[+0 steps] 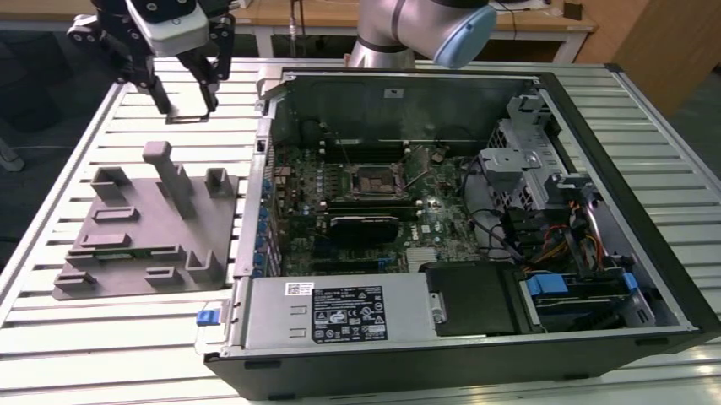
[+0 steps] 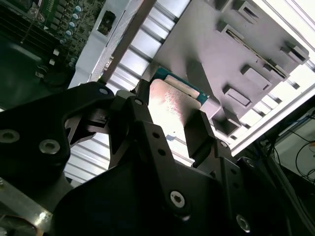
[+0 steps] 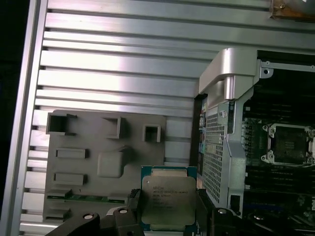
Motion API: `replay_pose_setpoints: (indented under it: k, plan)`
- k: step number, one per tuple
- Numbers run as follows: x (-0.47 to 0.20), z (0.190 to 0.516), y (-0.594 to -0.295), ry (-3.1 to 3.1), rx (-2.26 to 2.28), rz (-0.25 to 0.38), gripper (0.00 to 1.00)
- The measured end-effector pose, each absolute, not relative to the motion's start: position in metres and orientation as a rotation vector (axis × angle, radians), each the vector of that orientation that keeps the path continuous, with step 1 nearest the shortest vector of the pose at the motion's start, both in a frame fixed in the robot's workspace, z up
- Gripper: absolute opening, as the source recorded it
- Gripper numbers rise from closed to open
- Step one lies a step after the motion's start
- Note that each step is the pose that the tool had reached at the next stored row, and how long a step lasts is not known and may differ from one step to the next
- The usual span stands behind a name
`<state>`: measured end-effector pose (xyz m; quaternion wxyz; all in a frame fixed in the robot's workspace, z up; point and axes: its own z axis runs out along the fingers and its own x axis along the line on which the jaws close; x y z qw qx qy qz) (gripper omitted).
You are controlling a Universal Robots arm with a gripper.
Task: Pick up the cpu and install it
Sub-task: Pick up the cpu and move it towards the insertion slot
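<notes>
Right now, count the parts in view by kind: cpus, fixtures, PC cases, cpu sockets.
cpu: 1, gripped in the gripper
grey fixture: 1
open PC case: 1
cpu socket on the motherboard: 1
Total: 4

The cpu (image 3: 167,201), a flat square with silver top and green rim, sits gripped between the fingers (image 2: 201,135).

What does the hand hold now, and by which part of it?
The hand holds the cpu, with its fingers pressing on two opposite side edges.
</notes>
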<state>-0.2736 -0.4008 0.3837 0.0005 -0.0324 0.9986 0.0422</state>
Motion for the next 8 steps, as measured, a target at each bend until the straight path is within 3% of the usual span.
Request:
replay_pose_setpoints:
  k: [8]
  plan:
    - [-0.262,0.384,-0.401,3.136,-0.111,0.134,0.53]
